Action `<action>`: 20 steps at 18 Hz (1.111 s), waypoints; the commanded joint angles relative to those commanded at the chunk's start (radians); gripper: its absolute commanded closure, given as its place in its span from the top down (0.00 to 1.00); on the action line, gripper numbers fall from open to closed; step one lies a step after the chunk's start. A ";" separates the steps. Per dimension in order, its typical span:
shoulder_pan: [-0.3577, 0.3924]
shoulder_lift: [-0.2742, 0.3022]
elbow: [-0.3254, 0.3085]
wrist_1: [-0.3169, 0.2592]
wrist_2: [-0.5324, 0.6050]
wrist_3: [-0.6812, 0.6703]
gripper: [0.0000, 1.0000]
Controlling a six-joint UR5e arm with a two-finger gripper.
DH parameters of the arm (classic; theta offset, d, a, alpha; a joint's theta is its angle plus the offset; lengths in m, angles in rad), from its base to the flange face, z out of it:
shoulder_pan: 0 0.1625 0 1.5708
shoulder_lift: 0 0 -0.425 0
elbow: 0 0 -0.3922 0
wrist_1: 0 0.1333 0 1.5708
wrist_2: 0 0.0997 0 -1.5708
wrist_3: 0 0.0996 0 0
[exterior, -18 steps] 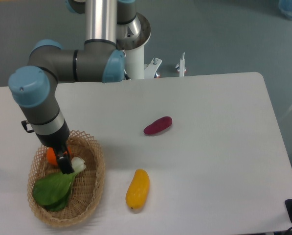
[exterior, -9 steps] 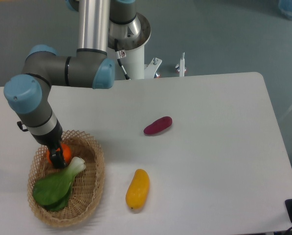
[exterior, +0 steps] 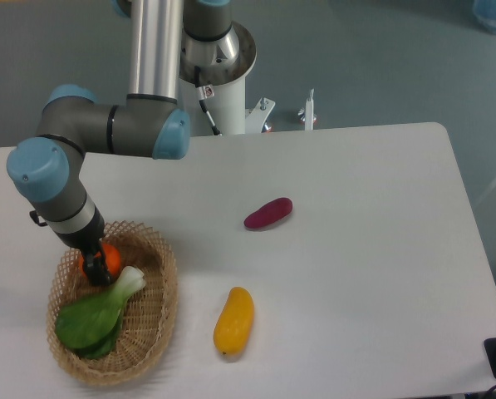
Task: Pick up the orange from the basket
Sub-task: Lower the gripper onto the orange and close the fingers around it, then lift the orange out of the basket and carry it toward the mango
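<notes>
— What surrounds the bench (exterior: 372,249)?
— Grey-green floor (exterior: 380,58) behind it. The bench is white, with rounded corners, evenly lit.
— Anything else?
— A blue object (exterior: 493,15) at the top right corner.

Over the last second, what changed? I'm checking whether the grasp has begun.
The gripper shifted left and back in the basket, off the greens and onto the orange. Whether it has closed cannot be told. The orange, the greens, the basket, the yellow fruit and the purple one stayed put.
</notes>
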State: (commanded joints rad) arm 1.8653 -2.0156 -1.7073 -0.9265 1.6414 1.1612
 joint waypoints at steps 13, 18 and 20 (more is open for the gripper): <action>-0.017 -0.014 -0.002 -0.002 0.000 -0.012 0.96; -0.018 -0.015 0.000 -0.003 -0.002 -0.048 0.74; -0.018 -0.017 0.000 -0.006 0.000 -0.051 0.62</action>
State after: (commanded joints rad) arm 1.8469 -2.0325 -1.7073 -0.9326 1.6414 1.1106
